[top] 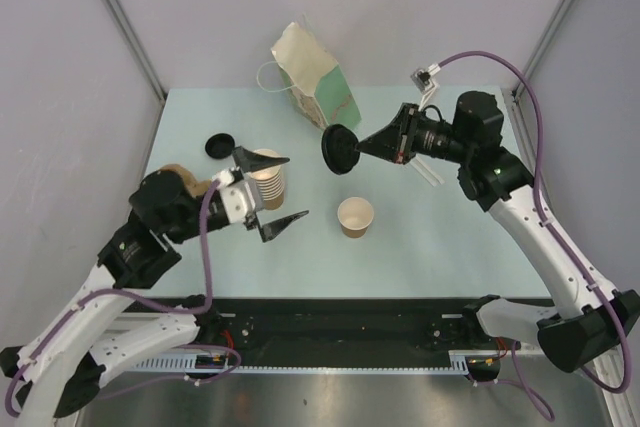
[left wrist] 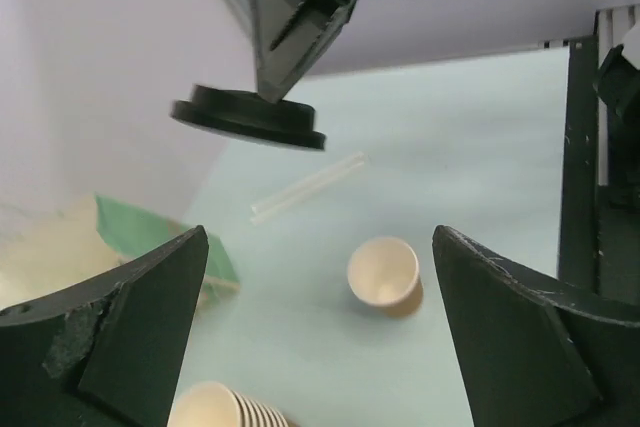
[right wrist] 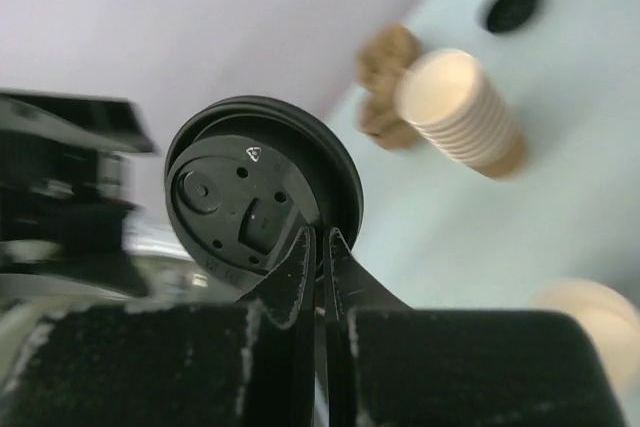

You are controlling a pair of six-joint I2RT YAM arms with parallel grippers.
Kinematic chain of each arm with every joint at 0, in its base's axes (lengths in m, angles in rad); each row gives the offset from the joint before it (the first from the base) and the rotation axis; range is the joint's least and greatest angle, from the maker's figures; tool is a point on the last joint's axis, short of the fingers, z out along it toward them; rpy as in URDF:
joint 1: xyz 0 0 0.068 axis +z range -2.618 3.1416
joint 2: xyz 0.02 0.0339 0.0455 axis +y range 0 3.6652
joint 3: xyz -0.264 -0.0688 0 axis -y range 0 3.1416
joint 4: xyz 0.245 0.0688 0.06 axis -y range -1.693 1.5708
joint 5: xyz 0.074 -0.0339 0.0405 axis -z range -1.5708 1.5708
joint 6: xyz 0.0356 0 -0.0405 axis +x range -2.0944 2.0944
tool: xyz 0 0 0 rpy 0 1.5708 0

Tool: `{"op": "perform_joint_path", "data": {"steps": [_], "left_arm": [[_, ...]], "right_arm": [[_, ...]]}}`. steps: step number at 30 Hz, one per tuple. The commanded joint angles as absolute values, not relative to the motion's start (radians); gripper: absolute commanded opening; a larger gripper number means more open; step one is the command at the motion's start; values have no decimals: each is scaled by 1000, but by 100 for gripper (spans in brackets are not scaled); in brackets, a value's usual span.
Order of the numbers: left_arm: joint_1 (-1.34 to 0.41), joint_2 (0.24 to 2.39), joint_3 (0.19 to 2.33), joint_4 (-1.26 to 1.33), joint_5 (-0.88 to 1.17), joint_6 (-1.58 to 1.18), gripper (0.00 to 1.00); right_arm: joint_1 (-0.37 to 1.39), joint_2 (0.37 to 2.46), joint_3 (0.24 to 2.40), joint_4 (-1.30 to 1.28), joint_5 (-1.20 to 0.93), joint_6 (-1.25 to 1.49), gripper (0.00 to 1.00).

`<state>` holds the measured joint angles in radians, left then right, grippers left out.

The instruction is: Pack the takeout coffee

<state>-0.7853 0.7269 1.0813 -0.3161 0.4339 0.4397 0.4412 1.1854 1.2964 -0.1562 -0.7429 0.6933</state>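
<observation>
The takeout coffee cup (top: 356, 217) stands upright in the middle of the table, a small brown paper cup, cream inside and open-topped; the left wrist view shows it (left wrist: 384, 272) ahead of my left fingers. Its round black lid (top: 342, 150) hangs tilted in the air above and behind it. My right gripper (top: 364, 147) is shut on the lid's rim (right wrist: 250, 197), with both fingertips pinching its edge (right wrist: 322, 239). My left gripper (top: 272, 192) is open with nothing between its fingers, just right of the stack of nested cups (top: 268, 177).
A second black lid (top: 220, 145) lies at the back left. The brown pulp carrier (top: 180, 179) sits under my left arm. A paper bag (top: 315, 77) stands at the back centre, and a clear straw (top: 432, 173) lies under my right arm.
</observation>
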Motion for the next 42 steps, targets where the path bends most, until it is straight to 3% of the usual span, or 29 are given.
{"op": "perform_joint_path", "data": {"steps": [1,5,14,16,19,20,23,26,33,42], "left_arm": [[-788,917,1258,-668,287,278,99],[-788,1052,1351,-735,293,244,99],[-712,1118,1253,-516,506,136,98],[-644,1132,1206,-421,589,57,91],[-621,1176,1186,-373,595,-63,70],[-621,1192,1190,-377,597,-107,58],[-621,1270,1216,-414,655,-175,36],[-620,1305,1197,-370,719,-247,23],[-609,1449,1201,-307,883,-367,10],[-542,1523,1181,-227,971,-488,9]], "right_arm": [[443,1218,1328,-553,-520,194,0],[451,1299,1325,-665,-385,-25,0],[479,1414,1325,-719,-255,-103,0],[479,1423,1327,-713,-270,-81,0],[477,1439,1327,-710,-285,-61,0],[476,1448,1327,-715,-284,-57,0],[485,1465,1327,-730,-279,-48,0],[520,1486,1327,-749,-253,-35,0],[551,1499,1327,-730,-224,-18,0],[554,1532,1333,-726,-251,-9,0]]}}
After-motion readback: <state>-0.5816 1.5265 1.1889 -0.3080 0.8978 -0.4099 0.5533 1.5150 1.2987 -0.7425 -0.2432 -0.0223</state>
